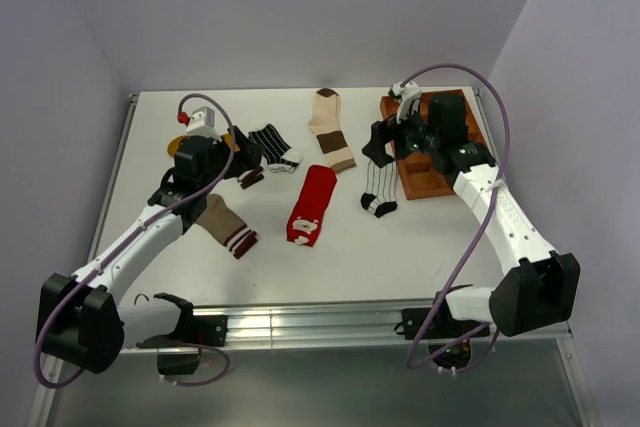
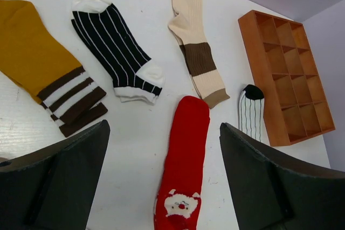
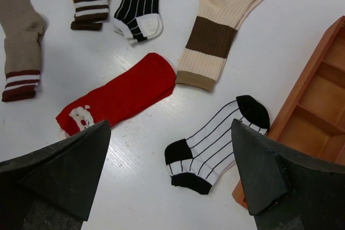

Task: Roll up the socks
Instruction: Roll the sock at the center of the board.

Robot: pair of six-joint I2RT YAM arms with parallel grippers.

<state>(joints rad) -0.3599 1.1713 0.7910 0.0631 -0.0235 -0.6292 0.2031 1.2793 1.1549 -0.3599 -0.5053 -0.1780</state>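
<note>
Socks (image 1: 311,205), six, flat on table (image 1: 450,237); mustard sock (image 2: 32,52) cut off at frame edge, seemingly part-hidden beneath left arm (image 1: 150,232). Left gripper (image 2: 163,126) agape above mustard sock; right gripper (image 3: 170,124) agape above pinstriped sock (image 3: 215,144), both empty.

In the top view the left arm (image 1: 150,227) covers most of the mustard sock (image 1: 241,137). The right arm (image 1: 500,207) hides the upper end of the pinstriped sock (image 1: 380,187) and part of the tray (image 1: 425,185). In the right wrist view the top edge, from eleven to one o'clock, cuts off the mustard sock, the black striped sock (image 3: 139,4) and the cream-and-brown sock (image 3: 226,25). The tray runs off at three o'clock.
</note>
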